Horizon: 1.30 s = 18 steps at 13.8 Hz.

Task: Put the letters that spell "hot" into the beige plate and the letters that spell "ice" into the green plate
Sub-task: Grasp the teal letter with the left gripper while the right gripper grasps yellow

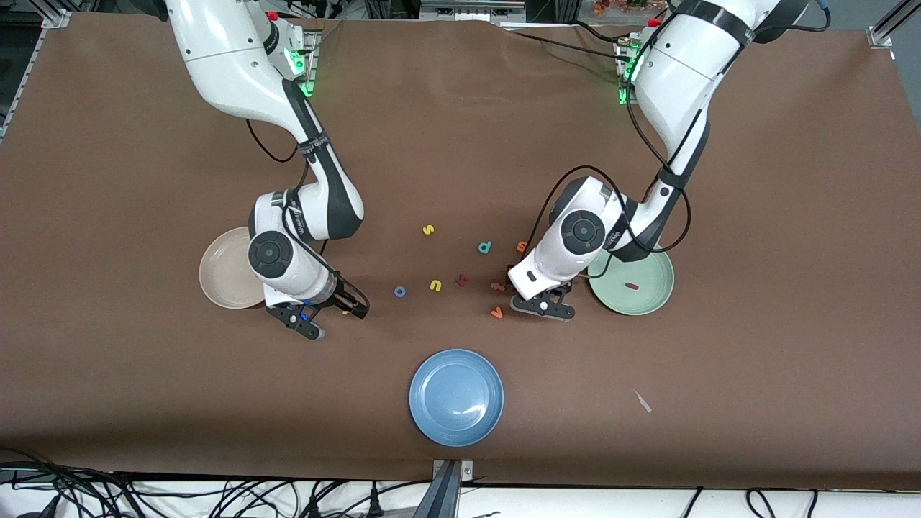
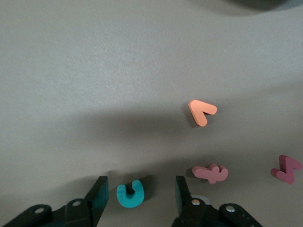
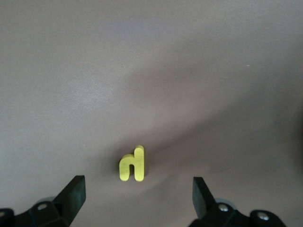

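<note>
My left gripper [image 1: 545, 308] is down at the table beside the green plate [image 1: 658, 302], which holds the dark red "i" [image 1: 632, 286]. In the left wrist view it [image 2: 140, 184] stands open around the teal "c" [image 2: 130, 194], with a gap on each side. My right gripper [image 1: 334, 320] is low beside the beige plate [image 1: 223, 277]. It [image 3: 138, 183] is open, and the yellow "h" [image 3: 132, 164] lies just ahead of its fingertips. The blue "o" [image 1: 399, 291], the orange "t" [image 1: 496, 312] and the orange "e" [image 1: 522, 247] lie on the cloth between the arms.
A blue plate [image 1: 456, 396] sits nearer the front camera, midway along the table. Loose letters lie between the arms: a yellow "s" [image 1: 428, 229], a teal "d" [image 1: 485, 247], a yellow "u" [image 1: 435, 285], a dark red chunky letter [image 1: 461, 280] and a salmon one [image 1: 497, 286].
</note>
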Available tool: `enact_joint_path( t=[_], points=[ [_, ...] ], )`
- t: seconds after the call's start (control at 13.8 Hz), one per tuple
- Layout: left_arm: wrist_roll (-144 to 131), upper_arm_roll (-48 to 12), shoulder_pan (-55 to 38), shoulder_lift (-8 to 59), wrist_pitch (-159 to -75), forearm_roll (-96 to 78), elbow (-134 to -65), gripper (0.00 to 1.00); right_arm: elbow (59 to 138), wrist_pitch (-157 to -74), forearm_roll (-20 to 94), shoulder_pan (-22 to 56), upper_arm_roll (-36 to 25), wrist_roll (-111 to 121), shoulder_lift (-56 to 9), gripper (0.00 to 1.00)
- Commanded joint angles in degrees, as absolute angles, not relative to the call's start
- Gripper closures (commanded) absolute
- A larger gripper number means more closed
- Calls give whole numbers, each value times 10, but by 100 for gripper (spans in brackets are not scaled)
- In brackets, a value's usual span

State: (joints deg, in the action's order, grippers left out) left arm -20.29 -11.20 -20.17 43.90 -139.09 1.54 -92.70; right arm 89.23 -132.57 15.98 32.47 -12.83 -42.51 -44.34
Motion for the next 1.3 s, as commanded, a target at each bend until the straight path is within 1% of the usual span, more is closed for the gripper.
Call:
enact_joint_path(
  t=[0.0, 0.07, 0.14, 0.29, 0.43, 0.51, 0.65, 0.79, 1.08, 1.16, 1.23],
  points=[
    [-221, -101, -210, 447, -1385, 14, -921, 36, 851, -1316, 155, 325, -131, -429, -473, 1],
    [-226, -99, -210, 448, -1384, 14, -921, 36, 850, -1316, 155, 325, -131, -429, -475, 1],
    [-226, -97, -211, 448, -1383, 19, -921, 36, 850, -1316, 155, 325, -131, -427, -476, 5],
    [-240, -96, -211, 446, -1368, 40, -918, 36, 850, -1317, 155, 325, -131, -427, -479, 6],
    [-252, -97, -218, 447, -1367, 43, -918, 41, 849, -1318, 155, 325, -131, -426, -481, 11],
    [-251, -97, -218, 447, -1367, 44, -919, 41, 849, -1318, 155, 324, -131, -425, -481, 14],
    [-252, -97, -224, 447, -1364, 43, -921, 45, 848, -1319, 155, 324, -131, -425, -483, 16],
    [-251, -96, -225, 447, -1355, 46, -923, 57, 848, -1320, 154, 324, -131, -423, -485, 20],
    [-251, -97, -223, 447, -1352, 93, -922, 97, 838, -1318, 155, 323, -131, -423, -492, 29],
    [-252, -97, -223, 446, -1351, 93, -921, 100, 821, -1312, 156, 322, -131, -424, -502, 36],
    [-252, -97, -222, 444, -1342, 93, -920, 100, 811, -1309, 156, 323, -131, -425, -508, 42]
  ],
)
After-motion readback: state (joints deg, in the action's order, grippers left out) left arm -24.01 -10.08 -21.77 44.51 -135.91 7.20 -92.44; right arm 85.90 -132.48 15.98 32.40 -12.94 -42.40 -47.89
